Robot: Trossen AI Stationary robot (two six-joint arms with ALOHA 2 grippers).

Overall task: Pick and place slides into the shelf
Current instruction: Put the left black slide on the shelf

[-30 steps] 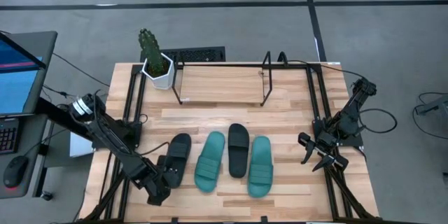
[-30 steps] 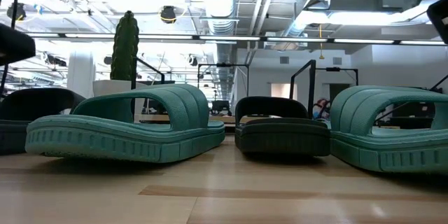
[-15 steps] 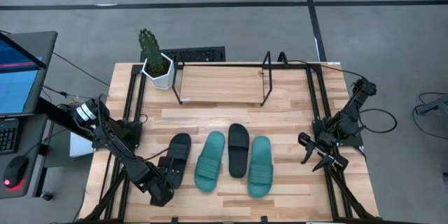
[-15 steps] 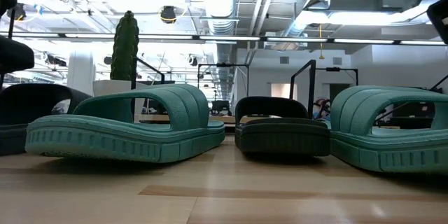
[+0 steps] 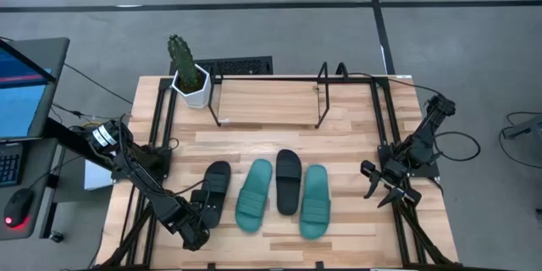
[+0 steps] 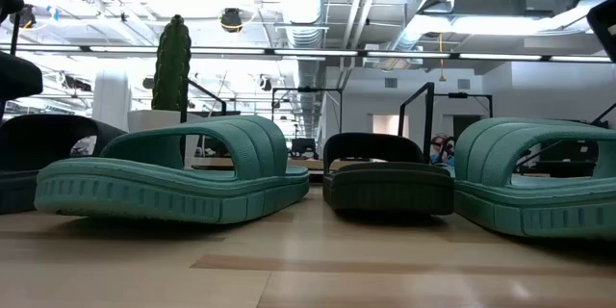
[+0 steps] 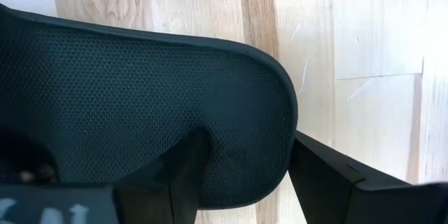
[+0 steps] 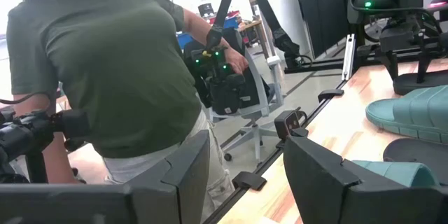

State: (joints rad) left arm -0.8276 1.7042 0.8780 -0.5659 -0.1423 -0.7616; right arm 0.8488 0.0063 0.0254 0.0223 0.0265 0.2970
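Four slides lie side by side on their soles in the high view: a black one [image 5: 214,191], a teal one [image 5: 254,195], a black one [image 5: 288,180] and a teal one [image 5: 315,201]. The shelf [image 5: 267,102] stands beyond them at the far edge, its wood base bare. My left gripper [image 5: 201,218] is open at the heel of the leftmost black slide [image 7: 140,105]. One finger [image 7: 178,175] stands over the footbed and the other [image 7: 322,178] outside the heel's rim. My right gripper [image 5: 378,188] waits open at the table's right edge. My left gripper straddles the rim of the black slide's heel [image 7: 283,133], coming down from the table's near-left side. One finger is over the footbed and one beside the sole's outer wall. I cannot tell whether either finger touches it. The slide lies flat on the table.
A cactus in a white pot [image 5: 188,72] stands at the shelf's left end, with a keyboard [image 5: 241,66] behind the shelf. Black arm-mount frames [image 5: 161,135] run along both table sides. A person [image 8: 119,63] stands beyond the table's near edge. Bare wood lies between slides and shelf.
My left gripper has crept a little toward the heel of the leftmost black slide, then held still. The slides have not moved.
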